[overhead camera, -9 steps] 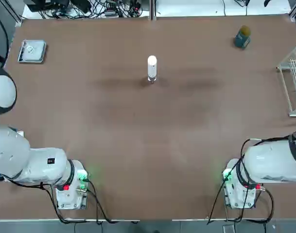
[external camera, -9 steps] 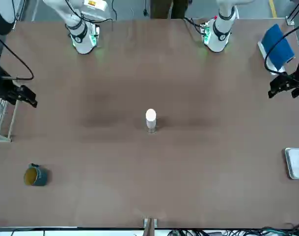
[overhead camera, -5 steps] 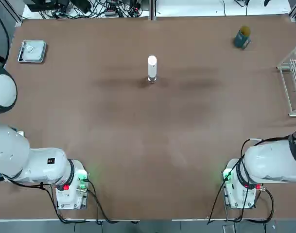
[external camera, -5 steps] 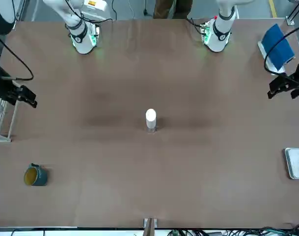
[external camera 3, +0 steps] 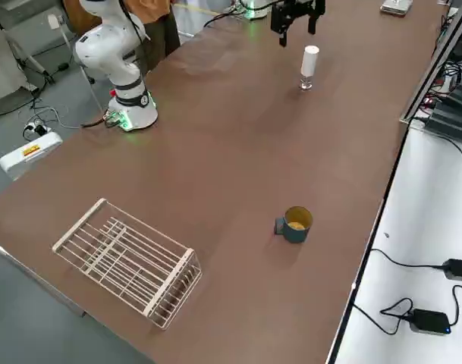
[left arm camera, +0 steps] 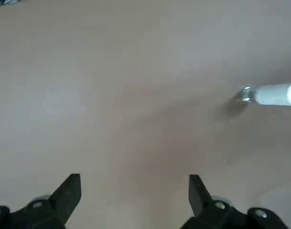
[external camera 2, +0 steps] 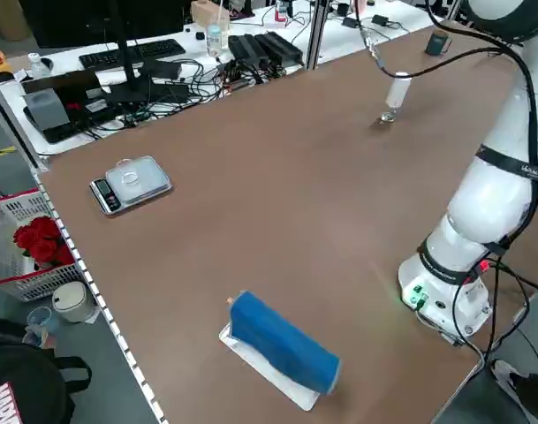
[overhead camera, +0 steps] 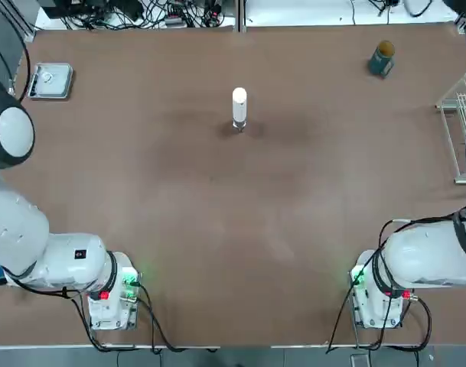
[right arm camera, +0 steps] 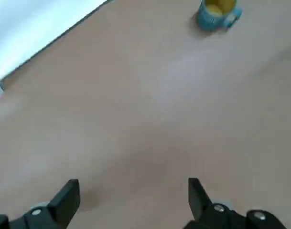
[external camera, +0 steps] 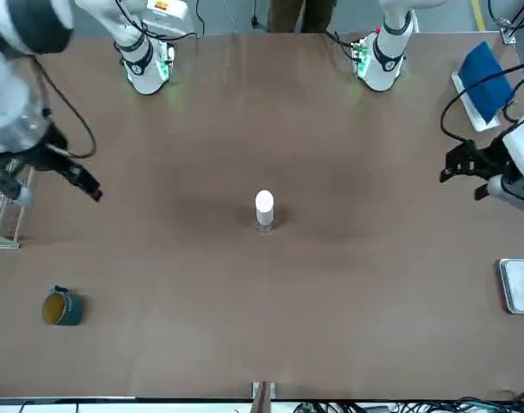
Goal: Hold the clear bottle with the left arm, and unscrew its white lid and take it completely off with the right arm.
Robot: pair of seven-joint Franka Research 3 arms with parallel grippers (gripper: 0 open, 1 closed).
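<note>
The clear bottle [overhead camera: 239, 125] stands upright in the far middle of the table, with the white lid [overhead camera: 239, 100] on top of it. In the front view my left gripper [external camera: 461, 176] hangs open well out to the bottle's side, above the table. Its wrist view shows the open left gripper [left arm camera: 133, 183] with the bottle [left arm camera: 245, 94] and lid [left arm camera: 274, 94] some way beyond it. My right gripper [external camera: 83, 182] hangs on the other side, far from the bottle. The right wrist view shows the open right gripper [right arm camera: 133, 188] over bare table.
A teal mug [overhead camera: 382, 57] with a yellow inside stands at the far right corner. A wire rack [overhead camera: 462, 130] lies at the right edge. A small scale [overhead camera: 50, 80] sits far left, a blue object [external camera: 485, 82] near my left side.
Both grippers have moved inward over the table toward the bottle. The bottle and its lid have not moved.
</note>
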